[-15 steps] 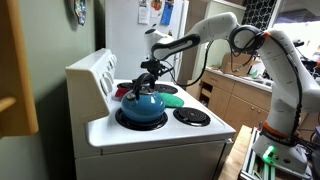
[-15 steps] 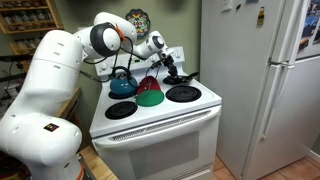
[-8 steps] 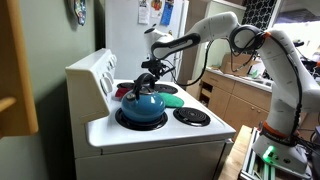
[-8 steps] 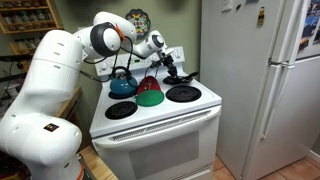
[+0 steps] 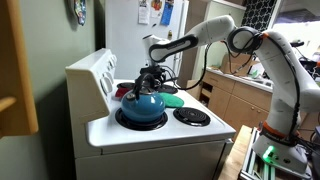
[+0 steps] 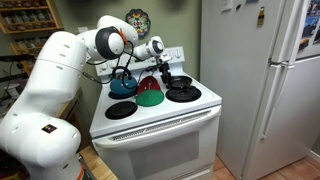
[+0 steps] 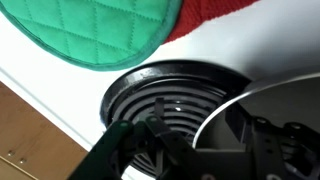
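Gripper (image 6: 165, 76) jaws apart, holding nothing; burner (image 7: 160, 95) directly below, by stove (image 6: 150, 122) back edge; green pot holder (image 7: 90, 30) just beside, toward centre.

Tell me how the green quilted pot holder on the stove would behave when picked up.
Probably floppy: the green pot holder looks like padded, quilted cloth, so it should droop. Likely light, and its stitched fabric seems unlikely to slip or break.

kettle (image 6: 122, 86): 1 | green potholder (image 6: 150, 98): 1 | red cloth (image 6: 148, 83): 1 | stove (image 6: 152, 122): 1
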Robot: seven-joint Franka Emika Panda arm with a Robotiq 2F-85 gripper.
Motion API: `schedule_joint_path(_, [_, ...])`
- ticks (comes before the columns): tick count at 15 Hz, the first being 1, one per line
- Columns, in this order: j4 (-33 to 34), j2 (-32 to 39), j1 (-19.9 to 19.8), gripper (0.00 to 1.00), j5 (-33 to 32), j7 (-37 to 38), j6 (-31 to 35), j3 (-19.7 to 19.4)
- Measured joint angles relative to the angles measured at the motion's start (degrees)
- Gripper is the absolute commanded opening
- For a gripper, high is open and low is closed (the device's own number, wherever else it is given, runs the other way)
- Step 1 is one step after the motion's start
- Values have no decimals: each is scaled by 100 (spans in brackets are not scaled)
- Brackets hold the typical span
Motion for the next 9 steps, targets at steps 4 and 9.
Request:
schedule_joint_path(4, [63,-16,-77,100,285,-3,0,64])
schedule_joint_path(9, [186,-148,-243,100,451,-298,33,149])
